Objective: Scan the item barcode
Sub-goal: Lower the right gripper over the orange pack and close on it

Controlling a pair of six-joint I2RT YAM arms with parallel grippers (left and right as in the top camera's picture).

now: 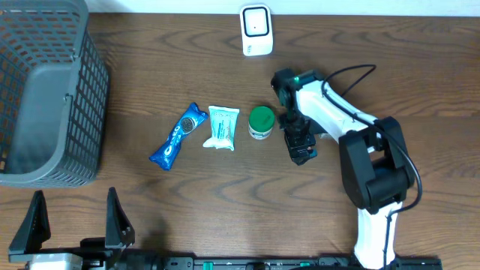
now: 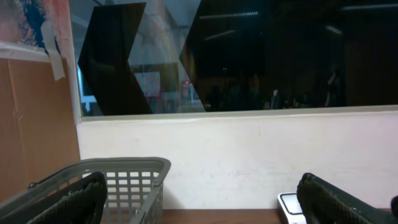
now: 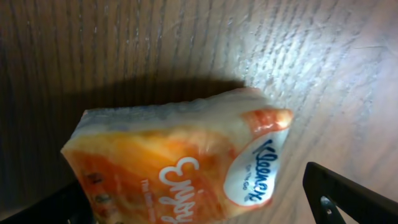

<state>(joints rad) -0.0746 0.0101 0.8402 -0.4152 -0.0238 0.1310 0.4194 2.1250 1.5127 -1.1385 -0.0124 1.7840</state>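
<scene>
Both pairs of jaws stand open, the right jaws hovering over the orange Kleenex pack [image 3: 180, 162] on the tabletop [image 3: 186, 37], so I judge pickup is in hand: descend, close, then show its barcode to the scanner [image 1: 256, 30].

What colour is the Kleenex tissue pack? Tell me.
Mostly orange, with a white oval label in blue lettering; the tissue pack shows best in the right wrist view.
</scene>
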